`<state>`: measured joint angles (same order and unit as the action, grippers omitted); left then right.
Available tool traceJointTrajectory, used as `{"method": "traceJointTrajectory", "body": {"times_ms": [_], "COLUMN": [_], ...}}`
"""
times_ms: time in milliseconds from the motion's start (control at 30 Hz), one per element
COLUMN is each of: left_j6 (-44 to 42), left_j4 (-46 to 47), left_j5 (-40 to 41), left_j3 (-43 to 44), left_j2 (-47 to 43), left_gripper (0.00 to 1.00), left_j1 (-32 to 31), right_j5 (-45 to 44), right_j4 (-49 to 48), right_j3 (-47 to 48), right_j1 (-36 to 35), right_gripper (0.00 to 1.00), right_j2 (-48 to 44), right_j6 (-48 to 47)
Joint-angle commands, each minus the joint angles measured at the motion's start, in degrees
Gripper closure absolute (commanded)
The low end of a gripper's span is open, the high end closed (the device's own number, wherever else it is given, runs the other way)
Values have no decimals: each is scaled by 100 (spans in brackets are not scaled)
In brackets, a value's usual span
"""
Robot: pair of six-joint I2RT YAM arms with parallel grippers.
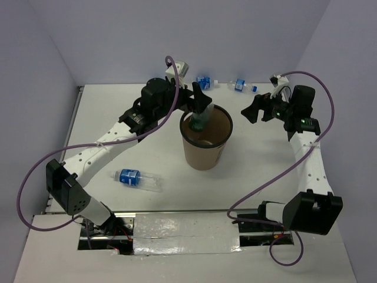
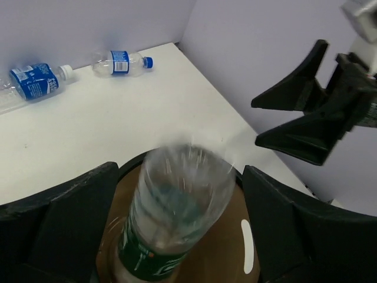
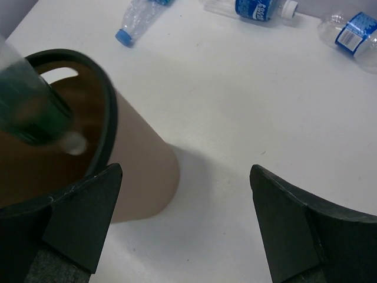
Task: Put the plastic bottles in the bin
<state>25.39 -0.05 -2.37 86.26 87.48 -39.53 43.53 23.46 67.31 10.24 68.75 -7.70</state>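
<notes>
The brown bin [image 1: 203, 154] with a black rim stands mid-table. My left gripper [image 1: 199, 99] hangs over its mouth, jaws wide open. A green-label bottle [image 1: 199, 119] sits tilted, neck down, half inside the bin. In the left wrist view this bottle [image 2: 177, 206] is blurred between my fingers [image 2: 59, 227], with a gap on each side, above the bin's inside [image 2: 232, 259]. My right gripper [image 1: 251, 110] is open and empty, right of the bin [image 3: 141, 177]. Blue-label bottles lie at front left [image 1: 136, 178] and at the back [image 1: 204, 81], [image 1: 241, 85].
Purple walls close the table at the back and both sides. The right wrist view shows three bottles lying on the white table beyond the bin: [image 3: 138, 20], [image 3: 259, 8], [image 3: 353, 29]. The left wrist view shows two: [image 2: 35, 82], [image 2: 122, 62].
</notes>
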Motion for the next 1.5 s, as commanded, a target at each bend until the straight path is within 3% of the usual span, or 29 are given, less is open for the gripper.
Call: {"method": "traceJointTrajectory", "body": {"times_ms": [0,167,333,533,800,1167,1300,1467], "left_j6": [-262,-289,-280,-105,659,1618,1776,1908], "left_j4": [225,155,41,-231,-838,-865,-908,-1040], "left_j5": [-254,-431,-45,991,1423,1371,1476,1547], "left_j3": [136,277,243,-706,-1936,-2649,-2684,-2702], "left_j2": [-293,-512,-1003,-2136,-3254,-3202,-3202,-3202], "left_gripper": [0,0,0,1,1,1,0,0], "left_j1": [-20,-20,-20,138,683,920,947,973], "right_j5": [-422,-889,-1836,-3086,-3808,-4731,-4643,-4573], "right_j4": [-36,150,264,483,660,-8,-377,-483], "right_j3": [325,914,1486,2689,4799,7066,6945,7533], "right_j1": [-118,-303,-523,-980,-1243,-1358,-1367,-1279], "right_gripper": [4,3,2,0,0,0,0,3], "right_j2": [505,1192,2053,3529,5578,7853,8101,8672], "right_j6": [-29,-319,-749,-1549,-2575,-4239,-4564,-4503]}}
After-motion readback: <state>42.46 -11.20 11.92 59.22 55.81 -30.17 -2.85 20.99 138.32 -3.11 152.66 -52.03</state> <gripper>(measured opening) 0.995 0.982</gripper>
